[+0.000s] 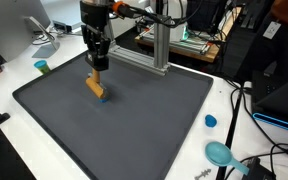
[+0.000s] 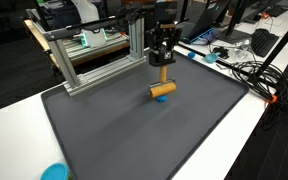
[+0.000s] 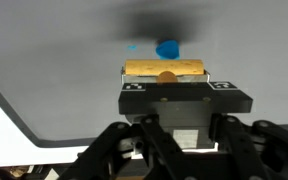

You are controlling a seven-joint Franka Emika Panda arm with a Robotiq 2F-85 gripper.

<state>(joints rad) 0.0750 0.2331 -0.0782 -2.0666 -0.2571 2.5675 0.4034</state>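
My gripper (image 1: 97,66) hangs over the far part of a dark grey mat (image 1: 144,125). It is shut on the upright stem of a wooden T-shaped piece (image 1: 94,86), whose crossbar lies level just above the mat. In an exterior view the gripper (image 2: 164,62) holds the wooden piece (image 2: 163,89) over a small blue object (image 2: 160,98) on the mat (image 2: 134,130). In the wrist view the wooden crossbar (image 3: 164,69) lies past my fingertips (image 3: 164,80), with the blue object (image 3: 167,48) just beyond it.
An aluminium frame (image 1: 160,50) stands along the mat's far edge, also seen in an exterior view (image 2: 94,58). A small blue disc (image 1: 211,121), a teal scoop (image 1: 220,153) and a teal cylinder (image 1: 42,67) lie off the mat. Cables (image 2: 254,72) run beside it.
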